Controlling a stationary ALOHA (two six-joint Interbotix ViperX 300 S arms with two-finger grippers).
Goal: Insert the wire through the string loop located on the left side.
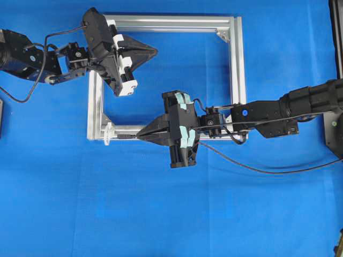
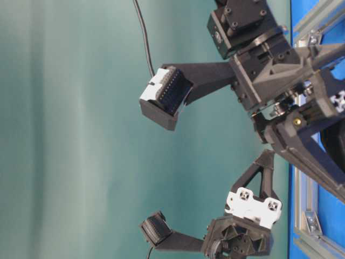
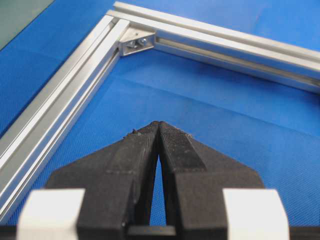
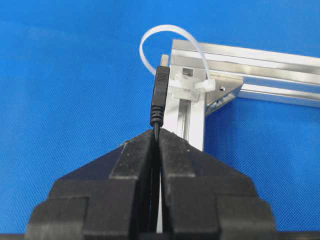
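Right gripper (image 4: 157,137) was pressed together on the wire (image 4: 160,95), pinching it just behind the plug. I saw the plug stick out past the fingertips, its tip pointing at the string loop (image 4: 165,42). In the right wrist view the plug's tip sat at the loop's opening, overlapping the whitish strand; I could not tell whether it had actually entered. The loop arched up from a translucent clip at the corner of the aluminium frame (image 4: 260,60).

From overhead, the right gripper (image 1: 140,136) lay over the near rail of the frame (image 1: 238,64), fingertips aimed left. The plug end of the wire (image 1: 126,137) bridged the short gap to the string loop (image 1: 109,134) at the frame's near-left corner. Behind the gripper the wire trailed off to the right across the blue table (image 1: 161,214) in a shallow curve.

Left gripper (image 3: 159,127) was pressed together and held nothing. It hung over the far-left part of the frame (image 3: 60,90), tips (image 1: 154,52) pointing right, well apart from the loop.
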